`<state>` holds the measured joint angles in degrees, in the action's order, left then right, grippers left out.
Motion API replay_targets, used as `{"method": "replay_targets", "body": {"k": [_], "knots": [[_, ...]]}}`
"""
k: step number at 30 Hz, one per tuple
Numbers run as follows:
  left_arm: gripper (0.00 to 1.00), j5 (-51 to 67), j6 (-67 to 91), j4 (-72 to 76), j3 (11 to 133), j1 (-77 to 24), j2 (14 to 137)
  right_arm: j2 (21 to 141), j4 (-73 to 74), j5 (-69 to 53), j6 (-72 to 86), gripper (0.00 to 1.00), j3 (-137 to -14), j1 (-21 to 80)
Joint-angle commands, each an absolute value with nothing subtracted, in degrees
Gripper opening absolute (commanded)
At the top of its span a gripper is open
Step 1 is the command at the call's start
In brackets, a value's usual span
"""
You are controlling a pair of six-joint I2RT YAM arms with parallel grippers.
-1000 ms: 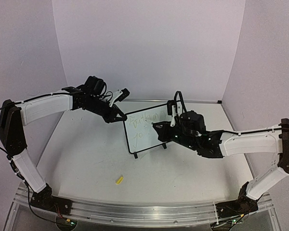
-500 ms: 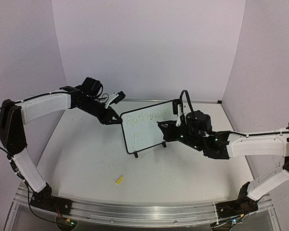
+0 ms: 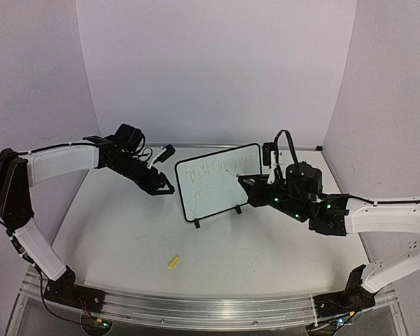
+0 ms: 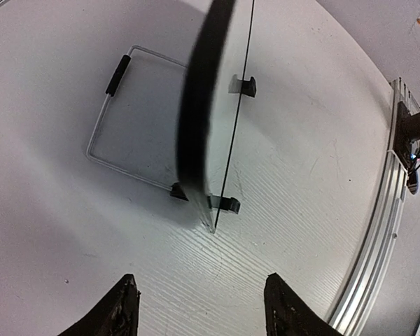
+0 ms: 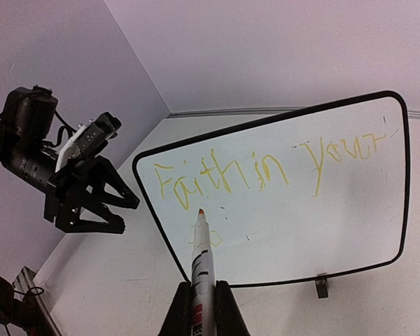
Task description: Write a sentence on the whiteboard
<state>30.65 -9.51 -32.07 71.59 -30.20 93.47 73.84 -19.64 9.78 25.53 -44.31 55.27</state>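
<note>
The whiteboard (image 3: 220,183) stands upright on its two clip feet mid-table, face toward the right arm. The sentence (image 5: 266,168) is in yellow: "Faith in your" on the top line and "go" below it. My right gripper (image 5: 200,288) is shut on a white marker (image 5: 199,255). The marker's orange tip points at the board's lower left, near "go"; I cannot tell whether it touches. My left gripper (image 3: 161,183) is open and holds nothing, just left of the board's left edge. In the left wrist view the whiteboard (image 4: 196,126) is seen edge-on ahead of the left gripper (image 4: 201,280).
A small yellow cap (image 3: 173,262) lies on the table toward the front. A thin wire loop (image 4: 101,129) lies flat behind the board. The aluminium rail (image 4: 378,245) marks the near table edge. Purple walls close in the back and sides.
My left gripper has let go of the board's left edge, opened and drawn back left. The right arm has pulled back to the right with the marker. The board still stands in about the same place.
</note>
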Motion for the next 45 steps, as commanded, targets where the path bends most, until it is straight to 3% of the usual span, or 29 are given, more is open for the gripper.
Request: {"method": "replay_targets", "body": {"k": [1, 11, 20, 34, 45], "knots": [[0.65, 28.46, 1.06, -16.96, 64.21, -29.96, 85.06, 71.56, -20.08, 8.56, 24.28, 0.0, -42.92, 55.07], [0.7, 16.46, 14.26, -4.21, 54.0, -29.95, 74.53, 68.83, -20.04, -0.1, 23.49, 0.0, -38.69, 52.88], [0.68, 27.93, 7.87, 3.96, 52.61, -29.88, 80.53, 69.83, -24.17, -15.62, 23.32, 0.0, -34.67, 43.43], [0.69, 37.5, 12.84, 25.01, 50.35, -28.65, 90.32, 77.73, -32.36, -23.57, 23.44, 0.0, -35.7, 41.4], [0.68, 41.9, 10.48, 23.72, 52.27, -28.65, 94.41, 84.95, -32.65, -25.86, 23.02, 0.0, -40.63, 41.74]]}}
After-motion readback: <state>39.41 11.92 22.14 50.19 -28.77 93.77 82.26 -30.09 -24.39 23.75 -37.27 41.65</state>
